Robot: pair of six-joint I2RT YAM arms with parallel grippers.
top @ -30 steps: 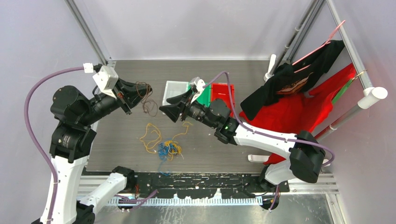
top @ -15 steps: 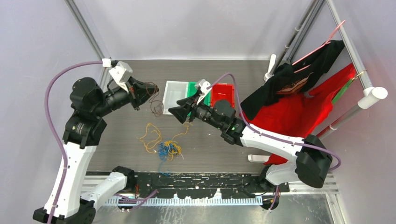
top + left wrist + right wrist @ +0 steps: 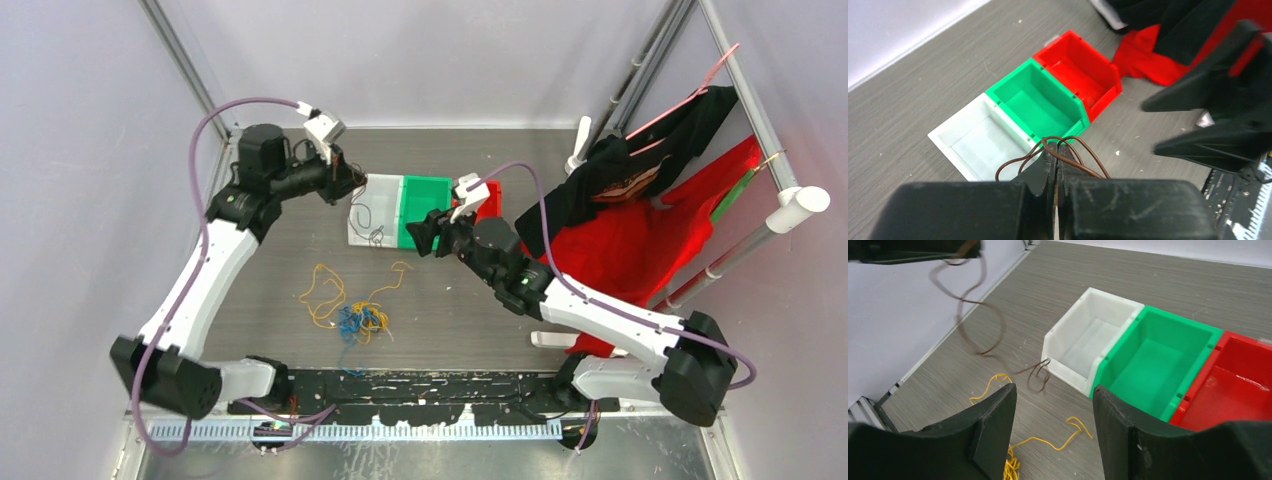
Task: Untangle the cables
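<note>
**Brown cable dangles by the bins, one tug from trouble**

The left gripper is pinched tight on a dark brown cable and holds it high at the back of the table, just beside the white bin. The wire hangs in loose curls. Its curled lower end sits right at the white bin's near corner, though I cannot tell if it touches. The right gripper hovers empty with its fingers apart, close to the green bin. The other cables, a yellow loop and a blue-and-yellow knot, lie on the table nearer the arms, well apart from the brown one.

From where I stand, the worry is that curled tail. If it catches the rim and the left arm pulls away, the light bin could drag or tip. The hold is also slim, only a few thin strands nipped at the fingertips, so a jerk might let them slide out short of any bin. The right gripper is near enough to nudge the bins if it swings in carelessly.
</note>
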